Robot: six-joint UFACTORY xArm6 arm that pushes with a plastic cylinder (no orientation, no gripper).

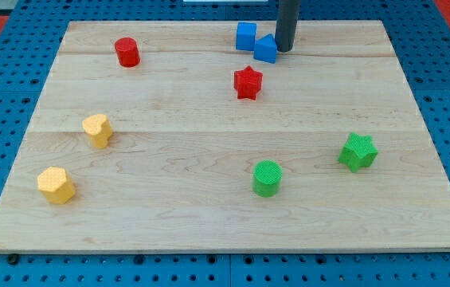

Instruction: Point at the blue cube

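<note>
The blue cube sits near the view's top, a little right of centre. A second blue block, wedge-like in shape, stands right beside it at its lower right. My rod comes down from the view's top, and my tip rests on the board just right of the second blue block, touching or nearly touching it. The tip is about one block's width to the right of the blue cube, with the second blue block between them.
A red star lies below the blue blocks. A red cylinder is at the top left. Two yellow blocks are at the left. A green cylinder and a green star are at the lower right. The wooden board ends on blue pegboard.
</note>
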